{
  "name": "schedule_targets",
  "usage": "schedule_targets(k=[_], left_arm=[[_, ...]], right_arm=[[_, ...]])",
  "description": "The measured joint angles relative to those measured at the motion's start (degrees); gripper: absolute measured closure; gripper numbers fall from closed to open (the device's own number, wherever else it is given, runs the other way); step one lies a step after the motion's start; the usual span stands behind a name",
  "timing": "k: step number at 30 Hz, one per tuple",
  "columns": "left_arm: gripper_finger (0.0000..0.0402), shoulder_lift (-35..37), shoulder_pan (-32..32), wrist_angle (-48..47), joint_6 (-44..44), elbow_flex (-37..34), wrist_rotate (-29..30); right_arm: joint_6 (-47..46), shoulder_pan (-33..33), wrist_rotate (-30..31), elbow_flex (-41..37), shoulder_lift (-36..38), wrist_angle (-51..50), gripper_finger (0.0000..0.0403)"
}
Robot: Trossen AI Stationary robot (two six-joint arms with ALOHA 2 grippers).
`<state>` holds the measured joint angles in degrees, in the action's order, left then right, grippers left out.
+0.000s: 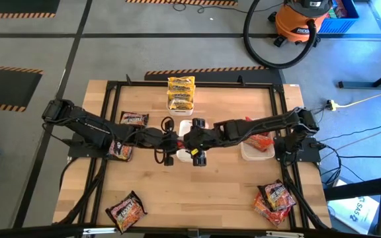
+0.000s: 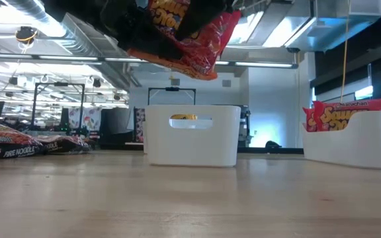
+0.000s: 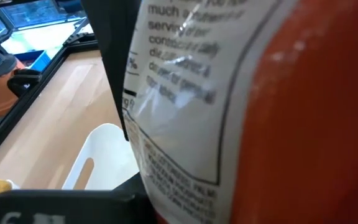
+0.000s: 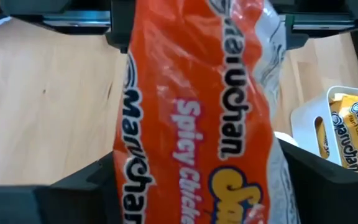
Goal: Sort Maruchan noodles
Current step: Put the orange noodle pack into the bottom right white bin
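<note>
Up close, the red-orange packet (image 4: 197, 112) read "Maruchan" and "Spicy Chicken" in the right wrist view; its back panel (image 3: 185, 93) showed small print, mostly unreadable, in the left wrist view. It hung mid-bench, above the wood, between the two arms. The right gripper (image 1: 199, 141) had dark fingers (image 4: 73, 186) either side of the packet, not clamped on it. The left gripper (image 1: 170, 141) met it at the same spot; its fingers looked pressed to the packet, but I could not tell for sure. A yellow packet (image 1: 181, 92) lay in the far white tray (image 1: 181, 106), labelled "Chicken Flavor" in the right wrist view. Red packets (image 2: 349, 114) sat in the right tray (image 1: 256, 153). Dark packets reading "Fire Noodle" (image 2: 8, 145) lay on the bench (image 1: 197, 192) left side; another dark one (image 1: 126, 211) near front-left, a mixed pile (image 1: 274, 198) front-right.
</note>
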<state>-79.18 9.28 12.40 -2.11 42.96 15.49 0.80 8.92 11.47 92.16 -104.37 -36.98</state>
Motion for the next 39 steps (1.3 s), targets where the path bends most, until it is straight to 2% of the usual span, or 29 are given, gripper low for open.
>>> schedule_targets(k=[4, 9, 12, 17, 21, 25, 29, 39], left_arm=[[0.0298, 0.0, 0.0, 0.2, 0.0, 0.0, 0.0], [0.0298, 0.0, 0.0, 0.3, 0.0, 0.0, 0.0], [0.0294, 0.0, 0.0, 0.4, 0.2, 0.0, 0.3], [0.0269, 0.0, 0.0, 0.3, 1.5, 0.0, 3.8], [0.0245, 0.1, 0.2, -0.3, 2.0, 0.0, 3.0], [0.0227, 0.1, 1.1, -1.0, 2.0, 0.0, 3.0], [0.0223, 0.2, 2.0, -2.6, 1.7, 0.1, 3.1], [0.0223, 0.2, 2.8, -7.1, 1.5, 0.1, 3.1]], right_arm=[[0.9, 0.0, 0.3, 0.0, 0.0, 0.3, 0.0156], [2.0, 0.0, 0.0, 0.0, 0.0, 0.2, 0.0241], [2.7, 0.0, 0.1, 0.0, 0.1, 0.2, 0.0278], [2.7, 0.1, 2.5, 0.0, 0.1, -0.3, 0.0276], [2.6, 0.9, 3.9, 0.0, 0.1, -1.7, 0.0261], [2.3, 1.6, 3.6, 0.0, 1.4, -4.1, 0.0281], [-0.2, 2.6, 3.5, 0.0, 4.6, -8.1, 0.0281], [-15.2, 6.5, 5.3, 0.0, 11.2, -29.4, 0.0277]])
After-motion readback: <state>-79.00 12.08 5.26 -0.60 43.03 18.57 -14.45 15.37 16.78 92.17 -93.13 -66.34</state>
